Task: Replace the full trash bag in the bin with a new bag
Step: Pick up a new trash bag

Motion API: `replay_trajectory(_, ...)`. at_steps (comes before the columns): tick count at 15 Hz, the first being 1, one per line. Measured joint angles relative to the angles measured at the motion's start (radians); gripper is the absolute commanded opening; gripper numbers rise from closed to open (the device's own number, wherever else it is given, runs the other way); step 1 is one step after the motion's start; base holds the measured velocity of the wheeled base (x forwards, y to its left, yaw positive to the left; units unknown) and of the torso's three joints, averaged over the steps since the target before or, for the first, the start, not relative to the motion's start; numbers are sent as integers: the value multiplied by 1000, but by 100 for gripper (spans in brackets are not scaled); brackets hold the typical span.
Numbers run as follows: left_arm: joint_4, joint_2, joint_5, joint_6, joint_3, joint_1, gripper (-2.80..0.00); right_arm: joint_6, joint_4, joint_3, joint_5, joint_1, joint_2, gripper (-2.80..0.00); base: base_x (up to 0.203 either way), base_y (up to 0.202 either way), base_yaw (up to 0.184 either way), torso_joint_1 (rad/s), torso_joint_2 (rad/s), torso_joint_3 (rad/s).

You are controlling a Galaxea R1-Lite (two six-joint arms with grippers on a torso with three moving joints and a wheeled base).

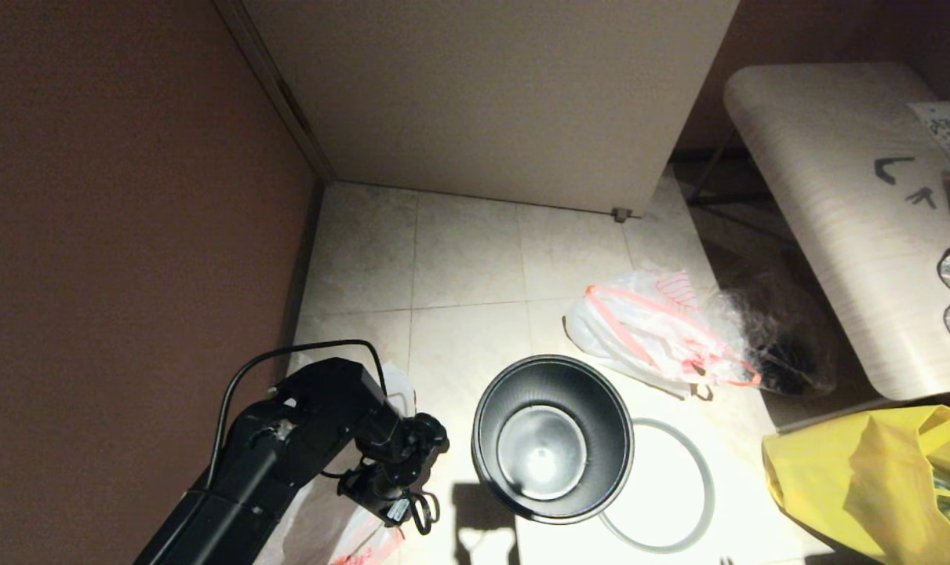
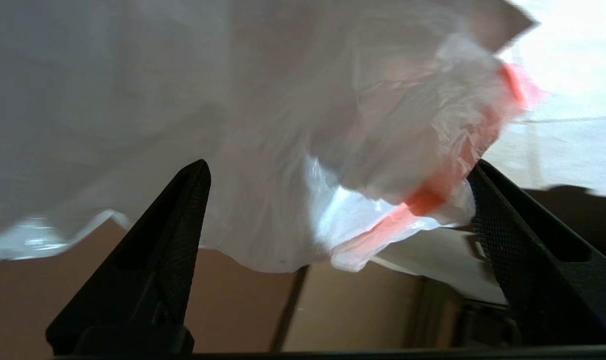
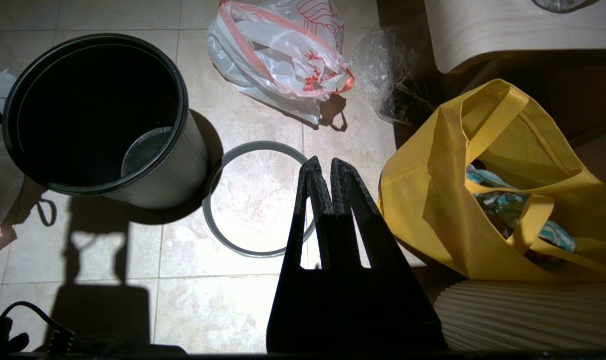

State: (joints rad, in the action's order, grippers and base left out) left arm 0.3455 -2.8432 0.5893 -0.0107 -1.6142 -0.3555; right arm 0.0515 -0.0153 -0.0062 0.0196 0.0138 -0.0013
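A: Starting with the biggest surface, what lies under everything?

B: Pale square floor tiles (image 1: 467, 251), matt and faintly mottled, with a rounded light wood-grain table (image 1: 835, 204) along the robot's right. Beneath its edge slumps a soft yellow fabric bag (image 3: 488, 200) with loop handles, standing open.

A: And the bin?

B: The small round black waste bin (image 1: 553, 435) stands upright on the tiles near the middle, unlined, its ribbed wall and shiny bare bottom showing. Its separate grey hoop rim (image 1: 690, 479) lies flat on the floor just beside it, on the robot's right and partly under the bin's edge.

A: Where is the full bag?

B: The bulky translucent white plastic bag with red print and red drawstring loops (image 1: 647, 333) lies on its side on the floor beyond the bin, well out of it. A clear crinkly bag with dark contents (image 1: 780, 345) sits against it.

A: And the fresh one?

B: The thin, limp translucent white plastic bag with a red edge strip (image 2: 303, 150) hangs crumpled at the left gripper (image 2: 333, 200), low on the robot's left beside the bin. The black textured fingers (image 2: 172, 235) are spread wide, with the film draped between them.

A: The other arm?

B: The right gripper (image 3: 327, 172) hovers above the hoop, its fingertips pressed together on nothing.
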Motion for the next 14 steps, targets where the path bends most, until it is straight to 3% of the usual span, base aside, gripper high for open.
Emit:
replay_trajectory(7, 201, -30, 133, -42, -174, -2, 0, 0, 0, 0, 0, 0, 0, -280, 0, 0, 0, 0, 0, 0)
replay_trajectory(11, 427, -48, 221, -47, -308, -14, 0, 0, 0, 0, 0, 0, 0, -280, 0, 0, 0, 0, 0, 0)
replay_trajectory(14, 448, -83, 242, -45, -329, -30, 0, 0, 0, 0, 0, 0, 0, -280, 0, 0, 0, 0, 0, 0)
